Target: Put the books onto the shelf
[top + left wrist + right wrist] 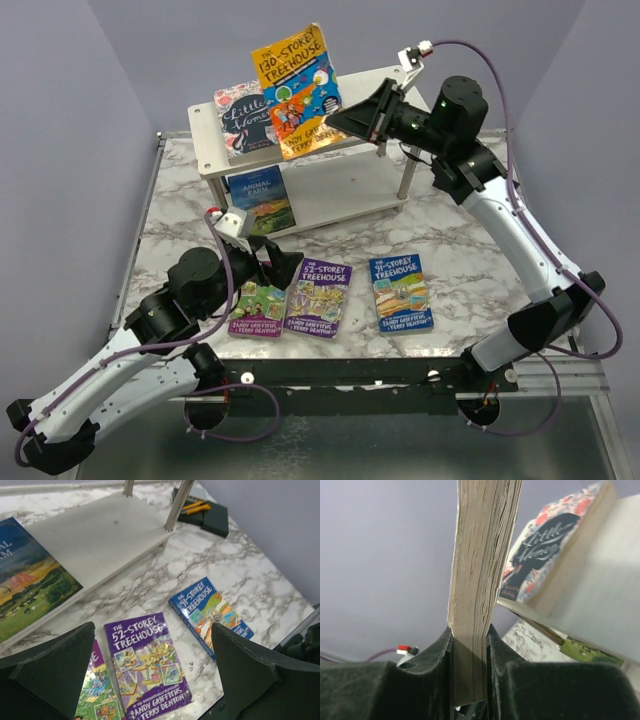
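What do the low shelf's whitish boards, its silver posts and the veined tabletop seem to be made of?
Whitish shelf boards: matte, faintly grained, probably laminated wood. Round silver posts: reflective, likely metal. Tabletop: grey-veined marble pattern, stone or printed sheet, unclear.

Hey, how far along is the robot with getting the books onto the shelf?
Done: Little Women sits on the shelf's top board and Animal Farm on the lower one. In hand: the right gripper is shut on the orange Treehouse book, held above the top board. Left: the green-pink book, purple book and blue book lie flat on the table, the left gripper open above them.
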Tool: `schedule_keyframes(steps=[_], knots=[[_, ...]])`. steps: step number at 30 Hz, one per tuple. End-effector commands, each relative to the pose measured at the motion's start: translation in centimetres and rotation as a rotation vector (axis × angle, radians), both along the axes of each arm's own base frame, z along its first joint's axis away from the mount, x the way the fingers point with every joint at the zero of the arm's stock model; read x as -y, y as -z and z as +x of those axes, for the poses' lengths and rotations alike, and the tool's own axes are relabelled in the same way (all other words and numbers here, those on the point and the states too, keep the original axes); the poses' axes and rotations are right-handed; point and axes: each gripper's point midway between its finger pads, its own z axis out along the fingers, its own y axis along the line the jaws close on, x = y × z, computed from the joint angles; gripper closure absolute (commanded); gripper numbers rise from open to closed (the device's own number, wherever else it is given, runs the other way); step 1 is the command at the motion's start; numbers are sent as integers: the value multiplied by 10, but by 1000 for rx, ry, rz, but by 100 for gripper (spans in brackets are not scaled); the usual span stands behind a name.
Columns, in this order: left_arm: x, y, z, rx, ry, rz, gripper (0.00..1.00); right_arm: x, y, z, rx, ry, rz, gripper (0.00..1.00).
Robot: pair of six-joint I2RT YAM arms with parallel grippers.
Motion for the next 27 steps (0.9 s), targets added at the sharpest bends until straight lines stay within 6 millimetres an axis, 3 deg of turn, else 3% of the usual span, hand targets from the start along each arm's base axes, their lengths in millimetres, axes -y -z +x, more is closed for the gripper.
schedule_keyframes(steps=[1,7,13,27], knots=[[-1,33,-6,-19,48,120,1,-26,-39,-1,55,-24,54,99],[-2,50,-9,-27,65,148,1,-66,-38,17,-37,-39,86,99],[2,62,-17,-33,120,152,1,-93,-36,29,-80,-16,103,99],[9,64,-21,-37,161,146,1,-124,9,54,-209,-4,71,98]])
